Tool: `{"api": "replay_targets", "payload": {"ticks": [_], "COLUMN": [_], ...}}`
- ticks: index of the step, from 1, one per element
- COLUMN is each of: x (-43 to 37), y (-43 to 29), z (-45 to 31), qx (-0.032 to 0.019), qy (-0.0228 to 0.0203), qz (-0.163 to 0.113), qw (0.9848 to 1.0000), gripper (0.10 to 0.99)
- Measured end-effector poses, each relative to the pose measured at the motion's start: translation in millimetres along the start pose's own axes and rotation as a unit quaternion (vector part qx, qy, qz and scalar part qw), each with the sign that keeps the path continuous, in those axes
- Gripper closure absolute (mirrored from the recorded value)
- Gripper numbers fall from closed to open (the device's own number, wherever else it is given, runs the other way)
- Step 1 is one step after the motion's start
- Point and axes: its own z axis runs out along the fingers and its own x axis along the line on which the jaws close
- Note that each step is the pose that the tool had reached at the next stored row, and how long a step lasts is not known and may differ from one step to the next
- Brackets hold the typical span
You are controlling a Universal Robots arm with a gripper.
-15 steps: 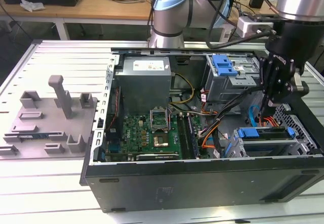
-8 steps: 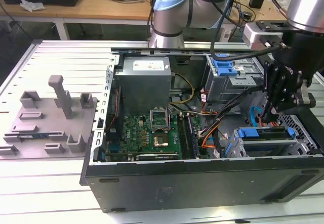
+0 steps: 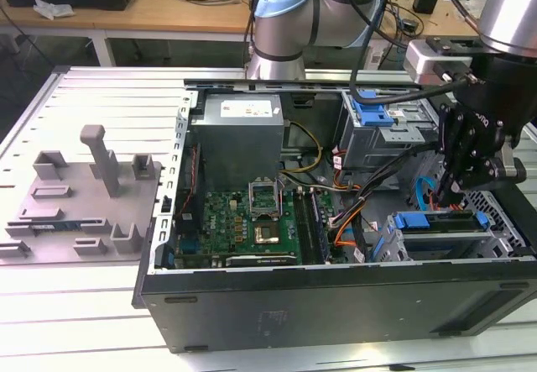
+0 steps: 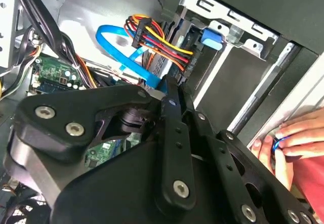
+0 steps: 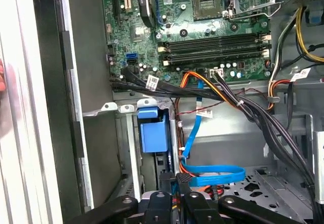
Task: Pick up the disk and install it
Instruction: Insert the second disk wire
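Black gripper [image 3: 454, 189] hangs inside the computer case [image 3: 336, 305], jaws seemingly closed, gripping a cable.

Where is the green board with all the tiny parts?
The green board lies flat inside the open computer case, toward the exterior view's left, below the grey power box.

A robotics lab or electronics workshop.
An open computer case [image 3: 336, 296] lies on a slatted metal table [image 3: 101, 86] under a robot arm [image 3: 285, 19]; wooden benches [image 3: 168, 7] behind carry cables, and a grey holder [image 3: 84, 204] sits beside the case.
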Motion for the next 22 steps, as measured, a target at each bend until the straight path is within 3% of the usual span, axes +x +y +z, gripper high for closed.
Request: {"api": "replay_targets", "payload": {"ticks": [1, 2, 4, 12, 15, 16, 17, 22], "x": [0.9, 1.2, 1.8, 4.3, 5.9, 8.7, 9.8, 14.2], "y": [-0.2, -0.2, -0.4, -3.5, -6.6, -9.5, -9.9, -10.4], "z": [0.3, 0.3, 0.4, 0.8, 1.1, 1.6, 1.7, 2.2], "qx": [-0.0047, -0.0065, -0.0098, -0.0101, -0.0139, -0.0199, -0.0217, -0.0222], "qy": [-0.0138, -0.0179, -0.0185, -0.0238, -0.0258, -0.0308, -0.0344, -0.0398], "qz": [0.0, -0.001, -0.003, -0.01, -0.011, -0.011, -0.011, -0.011], "qw": [0.9999, 0.9998, 0.9998, 0.9996, 0.9995, 0.9993, 0.9991, 0.9989], "gripper": [0.925, 0.925, 0.925, 0.925, 0.925, 0.925, 0.925, 0.925]}}
